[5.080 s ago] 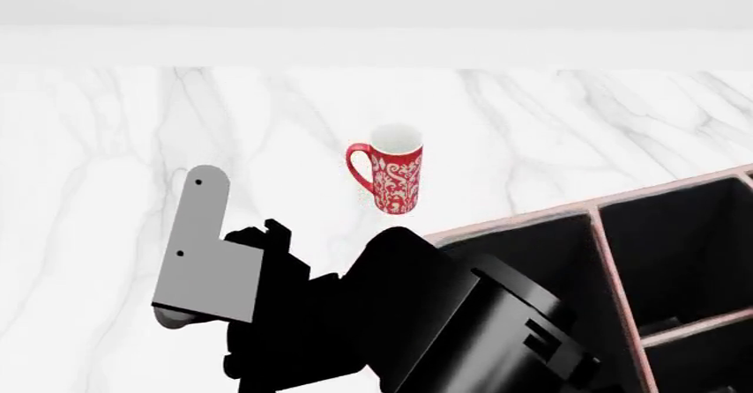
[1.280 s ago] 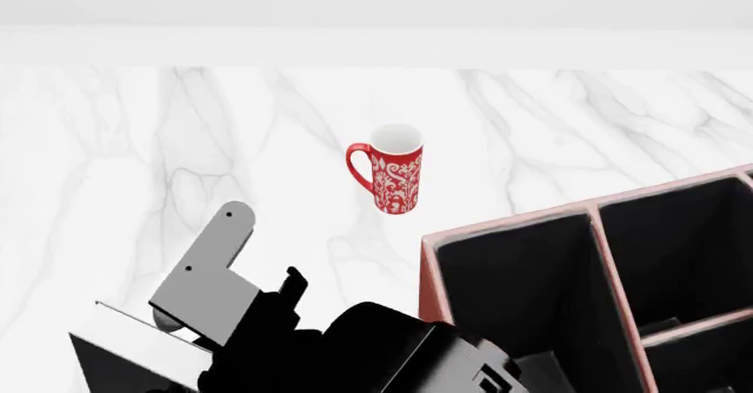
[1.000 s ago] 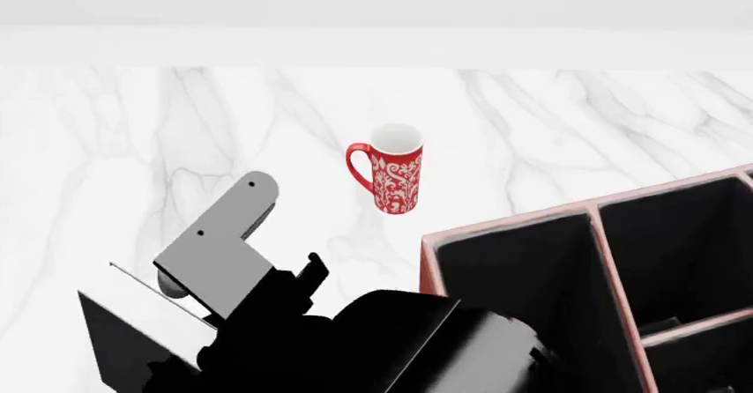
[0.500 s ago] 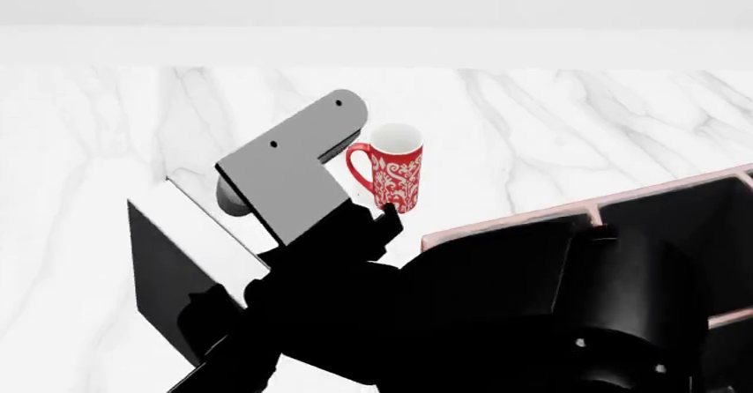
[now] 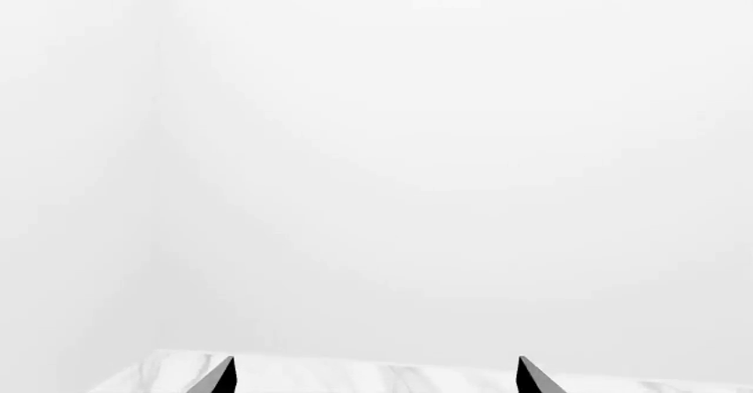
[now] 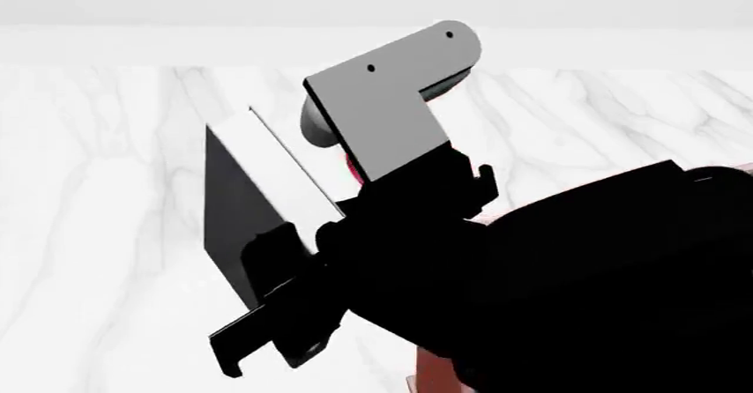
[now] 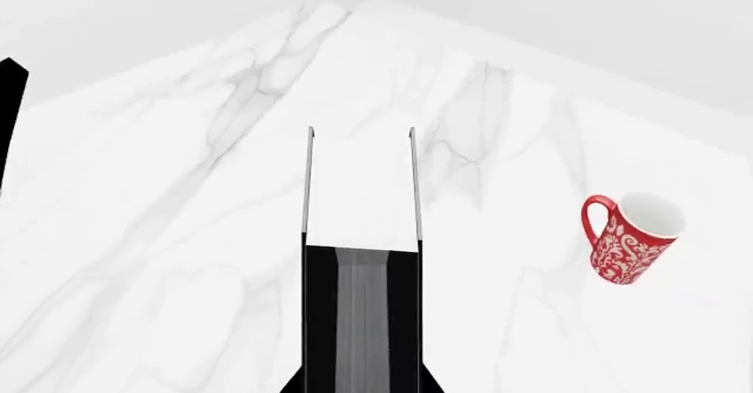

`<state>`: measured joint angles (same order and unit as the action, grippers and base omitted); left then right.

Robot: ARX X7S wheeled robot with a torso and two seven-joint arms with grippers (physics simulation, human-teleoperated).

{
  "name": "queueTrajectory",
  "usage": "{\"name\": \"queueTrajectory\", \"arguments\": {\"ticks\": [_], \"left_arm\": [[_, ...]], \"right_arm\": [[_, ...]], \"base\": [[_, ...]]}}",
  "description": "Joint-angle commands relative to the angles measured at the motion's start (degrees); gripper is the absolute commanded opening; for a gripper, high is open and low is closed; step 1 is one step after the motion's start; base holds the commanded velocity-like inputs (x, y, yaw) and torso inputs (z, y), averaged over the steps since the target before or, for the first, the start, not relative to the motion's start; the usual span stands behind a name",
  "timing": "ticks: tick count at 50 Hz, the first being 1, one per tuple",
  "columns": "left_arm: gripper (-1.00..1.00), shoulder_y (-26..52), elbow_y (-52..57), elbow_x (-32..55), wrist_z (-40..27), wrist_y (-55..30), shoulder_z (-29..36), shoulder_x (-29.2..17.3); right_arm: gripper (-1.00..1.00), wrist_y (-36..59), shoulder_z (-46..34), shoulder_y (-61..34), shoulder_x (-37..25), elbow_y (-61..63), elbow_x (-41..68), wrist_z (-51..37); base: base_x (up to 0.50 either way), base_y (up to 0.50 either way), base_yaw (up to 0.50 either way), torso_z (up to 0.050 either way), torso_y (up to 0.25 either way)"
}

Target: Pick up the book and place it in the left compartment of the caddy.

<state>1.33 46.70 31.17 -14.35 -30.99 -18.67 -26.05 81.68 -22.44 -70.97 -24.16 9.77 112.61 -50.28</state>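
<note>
My right gripper (image 6: 288, 309) is shut on the book (image 6: 247, 217), a black hardcover with white page edges, and holds it upright well above the marble table. In the right wrist view the book (image 7: 360, 234) stands straight out from between the jaws of the right gripper (image 7: 361, 384). The caddy is almost all hidden behind my right arm; only a reddish-brown sliver (image 6: 426, 384) shows at the bottom. Its left compartment is hidden. My left gripper (image 5: 374, 380) is open and empty, facing a white wall; it is out of the head view.
A red patterned mug (image 7: 629, 239) stands on the marble table (image 7: 176, 190), to one side of the book; in the head view only a red sliver (image 6: 349, 169) shows behind the grey wrist bracket (image 6: 389, 102). A white wall runs behind the table.
My right arm has lifted the book from low at the table's near left, up and to the right. The arm now covers the mug and nearly all of the caddy.
</note>
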Motion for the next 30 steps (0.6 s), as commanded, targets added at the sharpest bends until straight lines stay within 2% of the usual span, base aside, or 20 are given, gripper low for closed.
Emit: {"name": "queueTrajectory", "arguments": {"ticks": [1,30], "left_arm": [[1.00,-0.07,0.12,-0.16,-0.30,0.00,0.45,-0.21],[1.00,-0.21,-0.49,-1.09,-0.65,0.83,1.86,-0.47]], "right_arm": [[-1.00,-3.00,-0.71,-3.83,-4.01,-0.98,7.52,-6.73],[-1.00,-7.15,-2.28,-8.96,-12.39,-0.99,14.90,-12.95]], "base": [[0.00,0.00,0.00,0.000,0.000],[0.00,0.00,0.00,0.001,0.001]]}}
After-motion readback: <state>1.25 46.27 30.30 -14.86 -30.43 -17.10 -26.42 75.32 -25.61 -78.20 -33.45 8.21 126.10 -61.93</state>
